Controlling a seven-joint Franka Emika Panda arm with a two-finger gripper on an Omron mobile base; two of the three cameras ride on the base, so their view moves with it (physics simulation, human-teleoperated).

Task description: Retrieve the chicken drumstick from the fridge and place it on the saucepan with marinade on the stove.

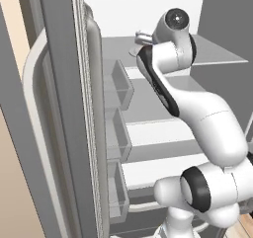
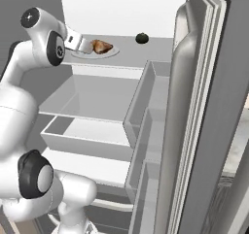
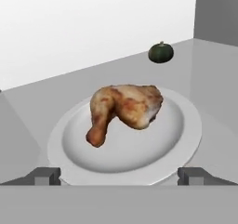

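Note:
The chicken drumstick (image 3: 123, 109) is golden-brown and lies on a white plate (image 3: 186, 141) on the top shelf of the open fridge (image 1: 217, 49). My gripper (image 3: 121, 176) is open. Its two dark fingertips (image 3: 46, 175) stand wide apart at the plate's near rim, just short of the meat, with nothing between them. From the right base view the gripper (image 2: 89, 45) reaches in from the left, level with the drumstick (image 2: 101, 46) on the plate (image 2: 97, 54). The saucepan, marinade and stove are out of view.
A small dark round fruit (image 3: 161, 52) sits further back on the same shelf (image 2: 141, 38). The open fridge doors (image 1: 69, 108) (image 2: 204, 107) with their bins (image 2: 146, 107) flank the arm. Lower shelves and a drawer (image 2: 82, 136) lie below.

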